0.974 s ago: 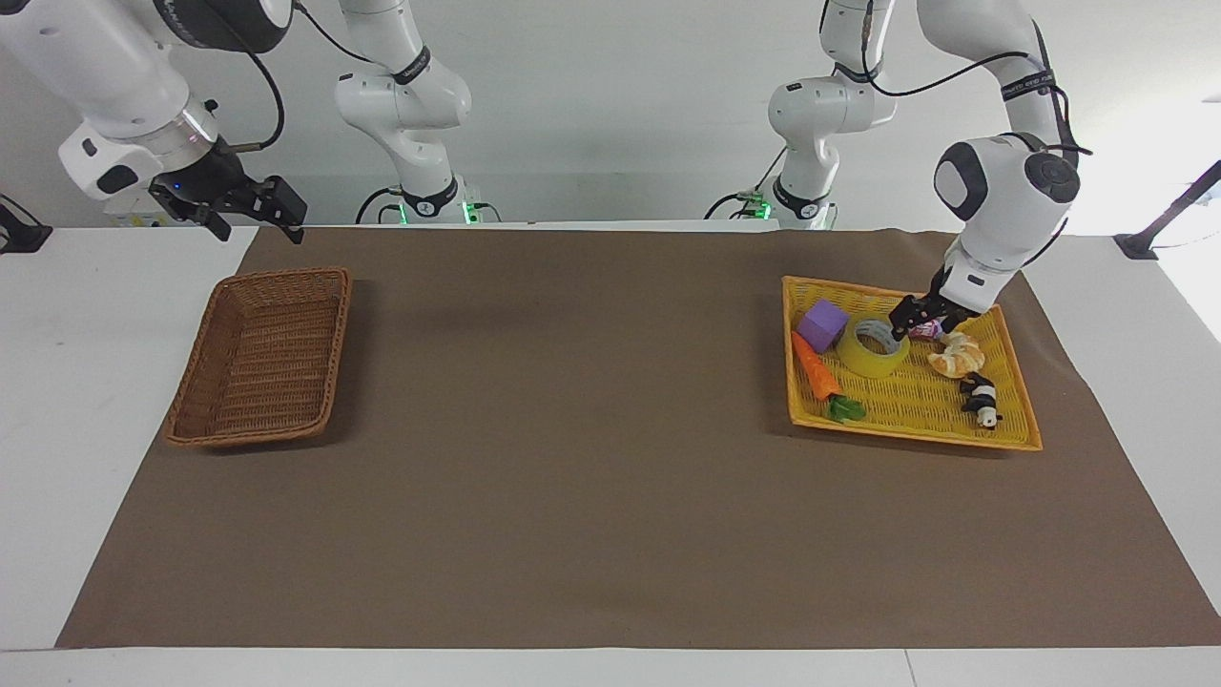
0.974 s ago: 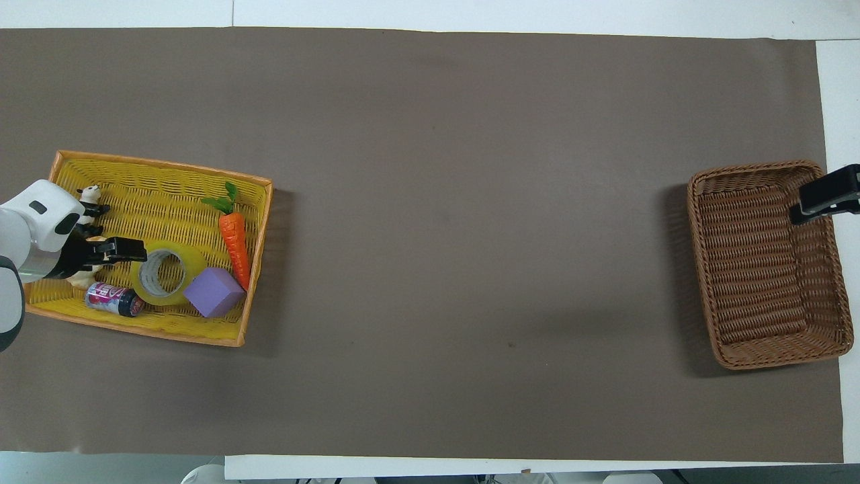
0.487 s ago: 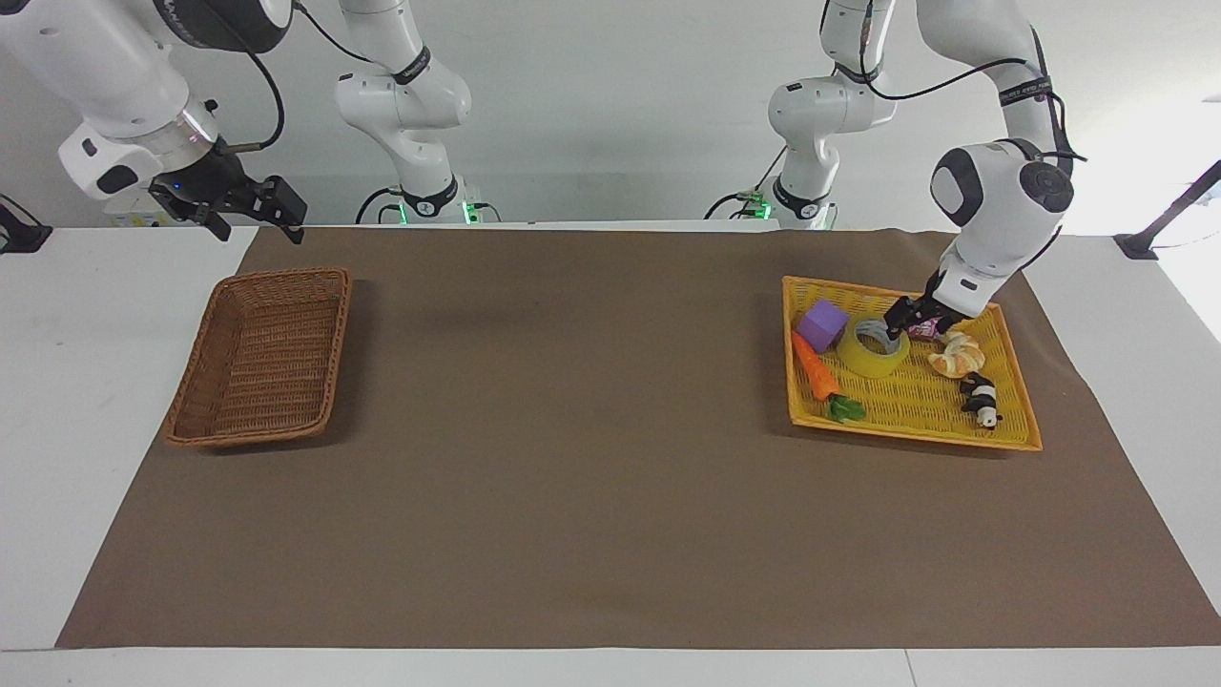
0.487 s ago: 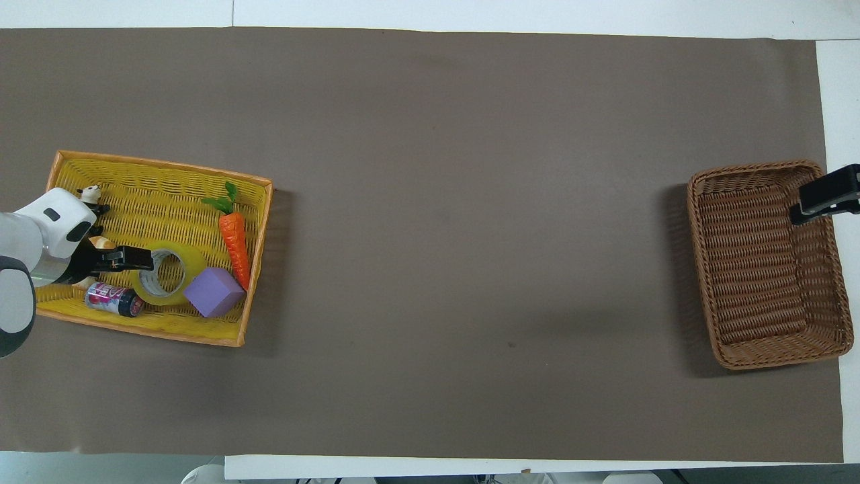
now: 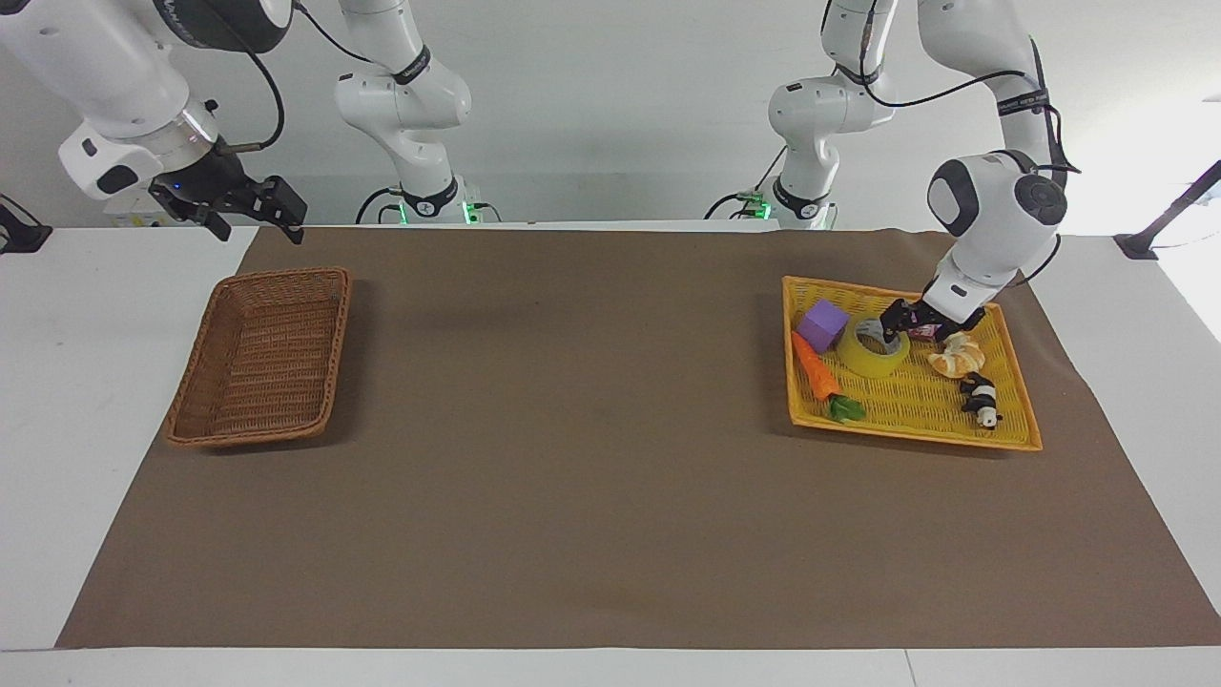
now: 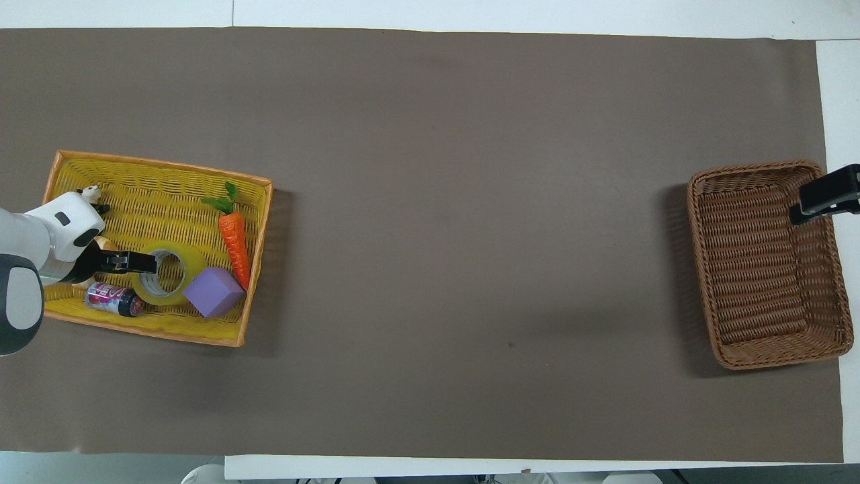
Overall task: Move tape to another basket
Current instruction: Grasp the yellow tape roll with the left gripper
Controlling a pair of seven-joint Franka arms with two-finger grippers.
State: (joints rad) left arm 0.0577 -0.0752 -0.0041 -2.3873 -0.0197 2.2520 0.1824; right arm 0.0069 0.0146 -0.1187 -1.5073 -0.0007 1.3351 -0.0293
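The yellow tape (image 5: 873,357) lies flat in the bright yellow-orange basket (image 5: 906,436), between a purple cube (image 5: 822,322) and a small can (image 5: 923,331). In the overhead view the tape (image 6: 195,265) shows its white core. My left gripper (image 5: 893,324) is low at the tape's rim on the can's side; in the overhead view the left gripper (image 6: 144,263) covers that edge of the ring. The dark-brown wicker basket (image 5: 258,358) is empty at the right arm's end of the table. My right gripper (image 5: 250,208) hangs open and waits above that basket.
The yellow-orange basket (image 6: 154,165) also holds a toy carrot (image 6: 235,238), a bread piece (image 5: 957,355), a panda figure (image 5: 981,399), the cube (image 6: 213,292) and the can (image 6: 111,299). A brown mat (image 5: 572,458) covers the table between the baskets.
My left gripper has come down and moved toward the tape, from beside the ring to over its rim. The tape and the right arm have not moved.
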